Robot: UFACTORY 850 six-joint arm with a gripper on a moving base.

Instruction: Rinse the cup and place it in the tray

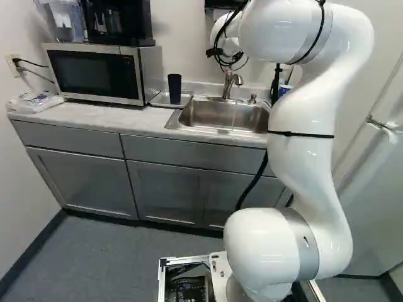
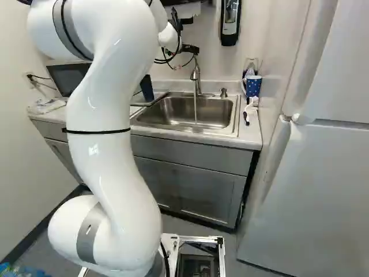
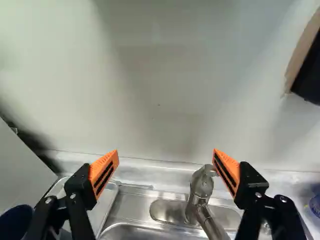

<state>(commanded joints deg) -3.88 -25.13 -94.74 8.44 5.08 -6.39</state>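
Nearest us rises our white arm [image 2: 112, 147], bent up and over toward the wall, we think so that the wrist can work above the sink. Past it, the long counter [image 1: 94, 115] bears the microwave [image 1: 97, 74] and, inset, the steel sink [image 2: 187, 112]. The tray [image 1: 160, 99] lies between those two, presumably so a wet cup needn't travel far. The faucet [image 1: 229, 83] stands behind the basin and reaches out over it, with water running down (nobody is rinsing anything under it, we notice). The dark blue cup [image 1: 174, 88] stands upright in the tray, probably put there to drain. We can't tell whether it has been rinsed; if so, only the tap seems left.

Our gripper [image 3: 166, 151] is spread wide, orange pads well apart, holding nothing. The faucet shows just ahead of one finger; whether they touch, we can't tell.
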